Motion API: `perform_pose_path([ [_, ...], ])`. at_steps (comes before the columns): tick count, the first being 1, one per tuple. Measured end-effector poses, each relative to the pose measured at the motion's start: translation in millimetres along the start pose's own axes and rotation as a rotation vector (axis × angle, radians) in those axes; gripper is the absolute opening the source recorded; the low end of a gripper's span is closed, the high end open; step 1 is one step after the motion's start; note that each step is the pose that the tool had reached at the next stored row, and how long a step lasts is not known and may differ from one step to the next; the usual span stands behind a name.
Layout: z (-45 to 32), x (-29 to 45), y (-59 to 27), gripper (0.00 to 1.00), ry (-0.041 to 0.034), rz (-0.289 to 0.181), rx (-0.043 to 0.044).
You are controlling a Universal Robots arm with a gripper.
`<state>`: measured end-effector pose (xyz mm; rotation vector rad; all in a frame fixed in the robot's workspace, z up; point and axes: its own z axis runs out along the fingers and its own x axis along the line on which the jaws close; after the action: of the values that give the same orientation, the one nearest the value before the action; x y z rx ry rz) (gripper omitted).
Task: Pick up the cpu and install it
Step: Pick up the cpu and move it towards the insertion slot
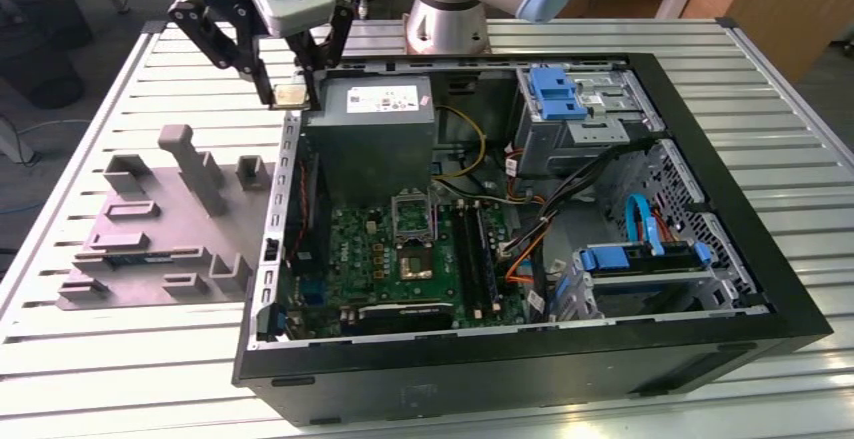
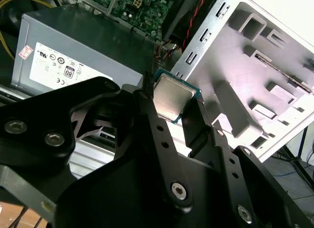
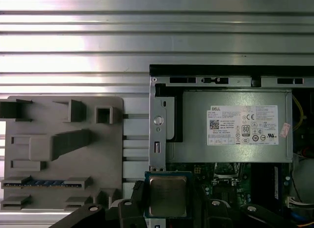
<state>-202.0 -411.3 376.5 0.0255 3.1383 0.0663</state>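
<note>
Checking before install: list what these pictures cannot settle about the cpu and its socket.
- Underside of the cpu: it faces away from the camera in both wrist views, so its contacts are unseen.
- The cpu's side edges: covered by fingers of the gripper in the second wrist view.
- Socket on the motherboard: too small in the exterior view to judge its pins.

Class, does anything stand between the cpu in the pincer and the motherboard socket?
The pincer holds the cpu up by the case's side wall. In the exterior view that wall and the grey power supply lie toward the socket, which looks uncovered.
</note>
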Motion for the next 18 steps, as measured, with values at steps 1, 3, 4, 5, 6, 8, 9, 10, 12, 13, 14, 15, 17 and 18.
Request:
perform_pose_path([
  [1,0.0,0.0,0.0,0.47,-0.0001,0.0,0.0],
  [3,0.0,-0.2,0.0,0.47,0.0,0.0,0.0],
  [4,0.0,-0.2,0.0,0.47,0.0,0.0,0.0],
  [5,0.0,-0.2,0.0,0.47,0.0,0.0,0.0],
  [6,0.0,-0.2,0.0,0.47,0.0,0.0,0.0],
  [8,-0.1,-0.4,-1.8,0.47,0.0001,0.0,0.0001],
  [9,-0.1,-0.3,-2.9,0.47,-0.0001,0.0,0.0],
  [10,-0.2,-0.3,-4.2,0.47,0.0,0.0,0.0],
  [12,-0.3,-0.6,-6.4,0.47,0.0,0.0,0.0001],
  [13,-0.3,-1.5,-7.1,0.47,0.0001,0.0,0.0002],
  [14,-0.3,-3.4,-7.4,0.47,0.0,0.0,0.0001],
  [15,-0.3,-5.8,-7.6,0.47,0.0,0.0,0.0002],
  [17,-0.3,-11.1,-7.8,0.47,0.0001,0.0,0.0002],
  [18,-0.3,-13.7,-7.8,0.47,0.0001,0.0,0.0002],
])
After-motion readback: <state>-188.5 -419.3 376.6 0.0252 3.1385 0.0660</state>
